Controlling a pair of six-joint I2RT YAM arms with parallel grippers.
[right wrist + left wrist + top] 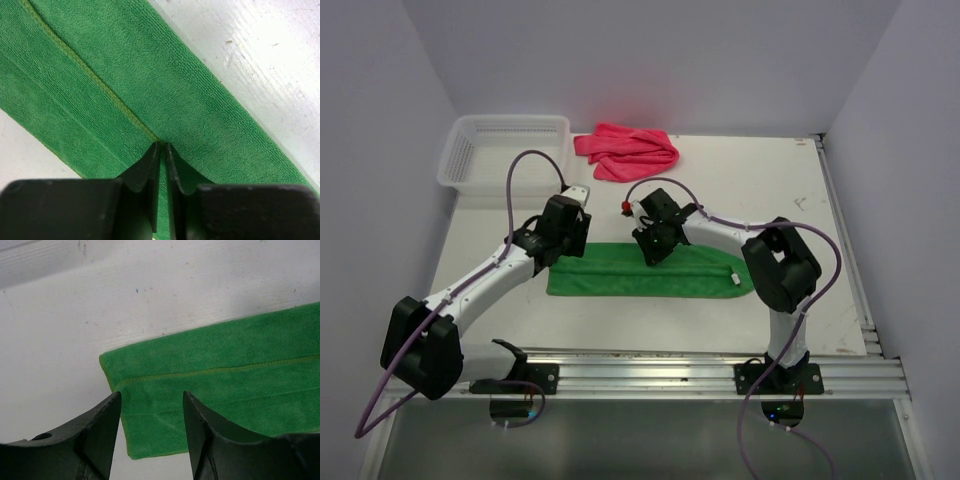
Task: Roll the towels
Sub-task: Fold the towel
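The green towel lies flat as a long folded strip across the table's middle. A stitched edge runs along its length. My left gripper hovers over the strip's left end, open, with cloth showing between its fingers and nothing held. My right gripper stands on the strip's middle, its jaws drawn almost together on a thin pinch of green cloth at the stitched edge. The pink-red towel lies crumpled at the back of the table, away from both grippers.
A white mesh basket stands at the back left, beside the pink-red towel. Walls close the table at the back and sides. A metal rail carries both arm bases along the near edge.
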